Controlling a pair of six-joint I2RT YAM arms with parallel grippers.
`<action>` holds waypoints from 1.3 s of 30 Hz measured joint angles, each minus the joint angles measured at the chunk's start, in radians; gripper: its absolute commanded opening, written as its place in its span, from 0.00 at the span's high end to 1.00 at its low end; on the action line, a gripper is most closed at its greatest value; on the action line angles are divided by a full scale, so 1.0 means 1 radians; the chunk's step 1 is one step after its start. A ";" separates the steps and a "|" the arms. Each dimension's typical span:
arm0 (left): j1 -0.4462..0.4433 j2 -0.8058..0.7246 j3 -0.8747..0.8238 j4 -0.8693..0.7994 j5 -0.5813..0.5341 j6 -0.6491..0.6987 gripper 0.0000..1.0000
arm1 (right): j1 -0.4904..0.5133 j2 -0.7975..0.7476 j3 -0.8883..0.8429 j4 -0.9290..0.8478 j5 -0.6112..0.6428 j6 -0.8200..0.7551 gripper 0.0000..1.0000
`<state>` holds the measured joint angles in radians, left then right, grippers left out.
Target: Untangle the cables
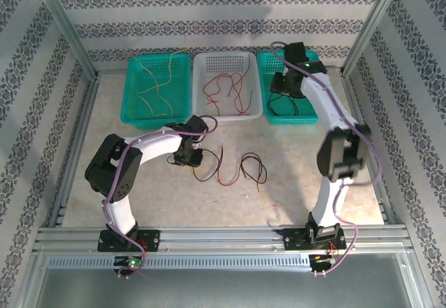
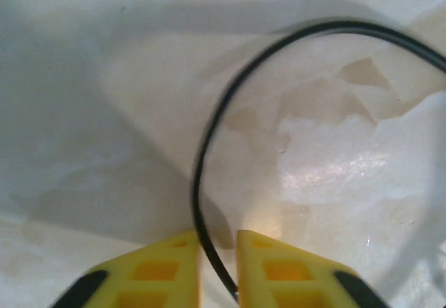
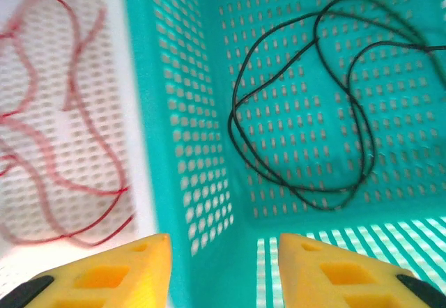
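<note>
Left gripper straddled a thin, glossy black cable, its grip unclear at the frame's edge; right gripper hung spread before a perforated teal basket.

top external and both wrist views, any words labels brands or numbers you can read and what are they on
None: no word, label, brand or number can be read in any of the three views.
The left teal basket, the white basket and the right teal basket show no visible print.
The wallpaper carries bands of floral ornament, not letters.
</note>
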<state>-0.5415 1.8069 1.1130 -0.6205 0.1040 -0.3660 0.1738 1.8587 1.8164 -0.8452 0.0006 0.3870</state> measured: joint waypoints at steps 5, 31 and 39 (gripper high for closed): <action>-0.003 -0.062 -0.034 0.039 0.047 -0.010 1.00 | 0.109 -0.369 -0.190 0.085 0.040 0.008 0.52; 0.000 -0.676 0.118 0.281 0.259 -0.193 1.00 | 0.612 -0.906 -0.674 0.348 -0.028 0.212 0.26; 0.033 -0.678 0.118 0.352 0.332 -0.199 1.00 | 0.636 -0.894 -0.586 0.294 -0.003 0.182 0.23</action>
<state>-0.5083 1.1290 1.2308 -0.2680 0.4355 -0.5652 0.8097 0.9646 1.2304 -0.5507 -0.0021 0.5694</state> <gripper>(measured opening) 0.040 0.764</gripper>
